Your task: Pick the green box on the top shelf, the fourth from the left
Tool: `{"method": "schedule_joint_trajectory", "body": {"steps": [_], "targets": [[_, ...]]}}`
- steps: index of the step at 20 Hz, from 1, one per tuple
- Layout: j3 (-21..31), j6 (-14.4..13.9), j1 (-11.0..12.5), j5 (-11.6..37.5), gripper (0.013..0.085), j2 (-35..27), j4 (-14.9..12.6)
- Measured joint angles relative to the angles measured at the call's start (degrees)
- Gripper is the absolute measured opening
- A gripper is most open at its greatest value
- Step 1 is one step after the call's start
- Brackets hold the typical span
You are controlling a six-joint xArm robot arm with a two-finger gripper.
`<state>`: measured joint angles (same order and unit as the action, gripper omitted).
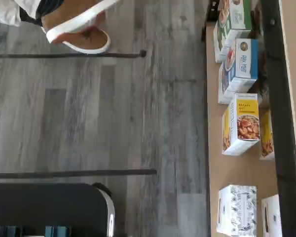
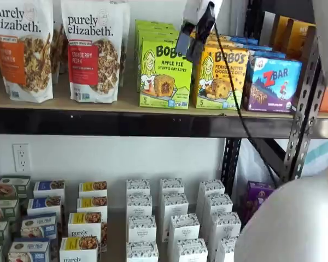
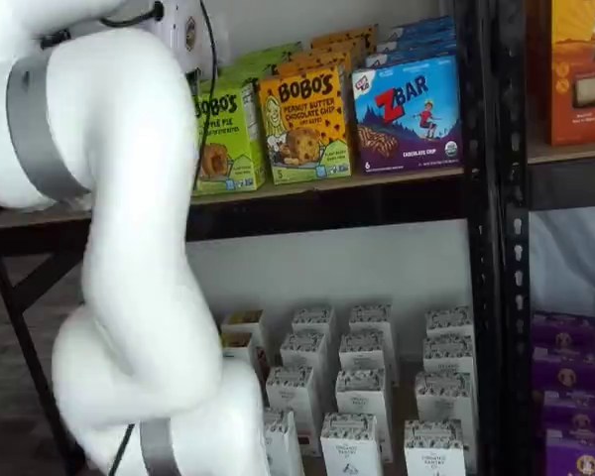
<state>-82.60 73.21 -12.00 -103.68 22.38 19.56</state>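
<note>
Barely started — green box [image 2: 165,76] sits untouched on the top shelf [image 2: 126,121], upper centre of frame, just beside the yellow-orange Bobo's box [image 2: 220,78]; it also shows upper left [image 3: 226,137]. My end effector [image 2: 195,34] hangs at the top edge in front of those boxes, side-on, jaws at their widest, holding nothing. Approach, grasp, pull-out all left.
</note>
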Motion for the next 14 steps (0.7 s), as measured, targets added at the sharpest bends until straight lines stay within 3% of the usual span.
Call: {"method": "schedule_joint_trajectory", "body": {"steps": [14], "targets": [[4.2,0.8,0.7,5.9,0.0850,3.4,0.9]]}}
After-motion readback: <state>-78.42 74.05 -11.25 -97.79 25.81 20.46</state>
